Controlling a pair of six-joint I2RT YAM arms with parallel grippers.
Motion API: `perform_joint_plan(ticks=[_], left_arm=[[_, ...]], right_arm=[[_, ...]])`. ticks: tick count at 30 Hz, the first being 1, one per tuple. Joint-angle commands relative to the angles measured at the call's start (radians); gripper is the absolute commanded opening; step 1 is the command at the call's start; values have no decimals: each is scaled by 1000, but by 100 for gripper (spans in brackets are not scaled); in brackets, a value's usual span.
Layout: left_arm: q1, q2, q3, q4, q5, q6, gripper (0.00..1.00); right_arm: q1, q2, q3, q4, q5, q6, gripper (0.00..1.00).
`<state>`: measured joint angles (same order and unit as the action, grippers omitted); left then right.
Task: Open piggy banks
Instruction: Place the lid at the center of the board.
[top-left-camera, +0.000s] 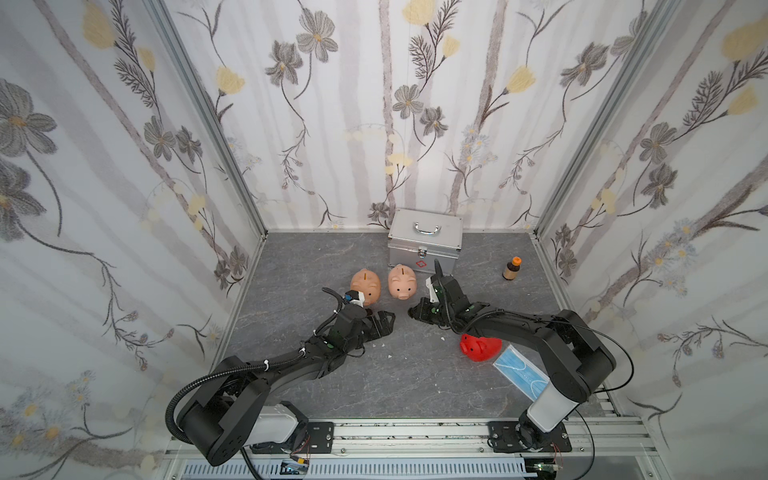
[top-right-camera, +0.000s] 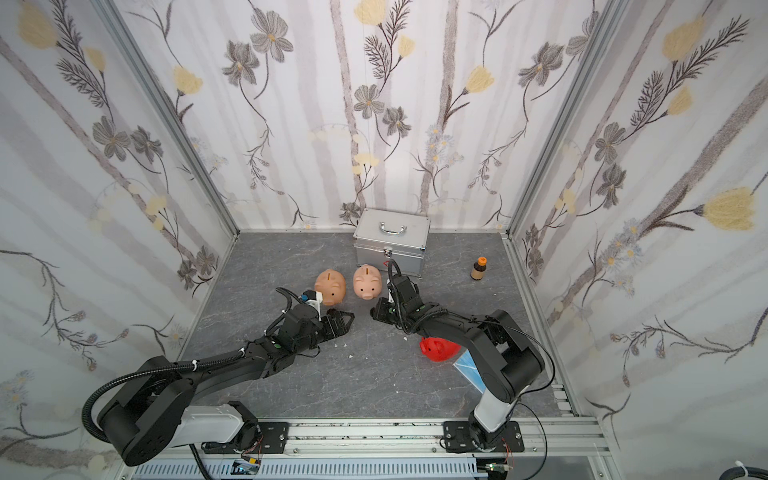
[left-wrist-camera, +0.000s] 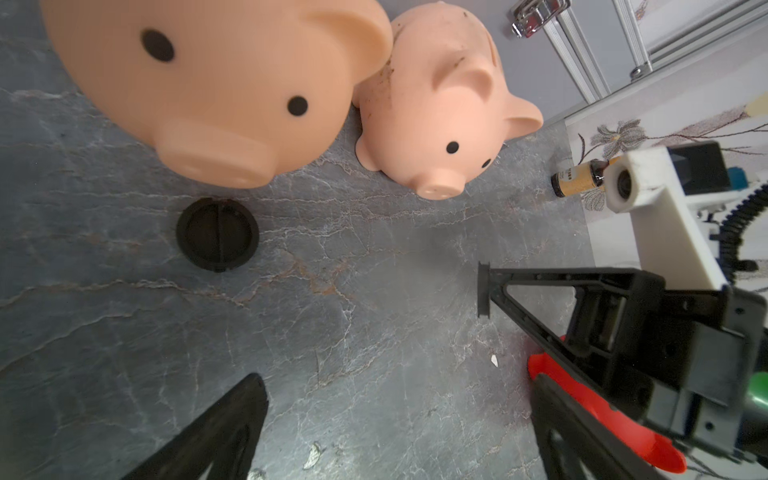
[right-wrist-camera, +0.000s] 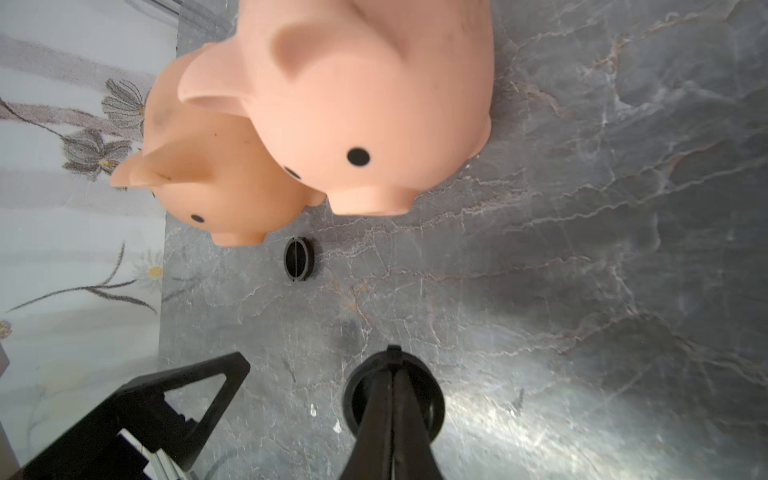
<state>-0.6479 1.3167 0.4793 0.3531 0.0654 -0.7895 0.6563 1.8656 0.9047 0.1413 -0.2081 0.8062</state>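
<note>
My right pincer (right-wrist-camera: 392, 353) is clamped on a black plug (right-wrist-camera: 434, 399), gripping it by the ridge across its face, so the disc hangs on edge just above the surface (top-left-camera: 291, 266). If I let go from here it would likely land on its rim and roll, perhaps under my own arm or toward the red pig (top-left-camera: 478, 347) that lies beneath my right forearm. That pig worries me most: it sits close under the arm, beside a blue face mask (top-left-camera: 519, 370), and a careless swing could knock it or drag the mask. My left pincer (top-left-camera: 387, 324) stands wide apart and holds nothing, its tips near my right one, so the two could clash if both move inward at once. A second plug (left-wrist-camera: 217, 234) lies loose on the surface just in front of the snout of the left peach pig (top-left-camera: 365, 284), and a low sweep of the left pincer could flick it away. The right peach pig (top-left-camera: 402, 284) stands close beside its neighbour, in front of the metal case (top-left-camera: 426, 241); a push on one could shove both. Which pig is unopened I cannot tell, as no belly shows
</note>
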Motion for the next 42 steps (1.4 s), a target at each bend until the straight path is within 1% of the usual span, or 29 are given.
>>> perform_joint_plan(ticks=[1,17,30,36,42], left_arm=[[13,3,6,44,27,-7,100],[18,38,6,55,54,-15,100],[18,41,4,59,66,-19,100],[18,38,4,56,70,-19,100],[19,29,4,50,70,-19,100]], right_arm=[[1,43,29,75,-11,45,0],[-17,200,87,156,-46,111,0],[-21,251,124,159,-52,117,0],[-20,254,125,165,-59,119,7],[-20,242,120,164,-60,119,11]])
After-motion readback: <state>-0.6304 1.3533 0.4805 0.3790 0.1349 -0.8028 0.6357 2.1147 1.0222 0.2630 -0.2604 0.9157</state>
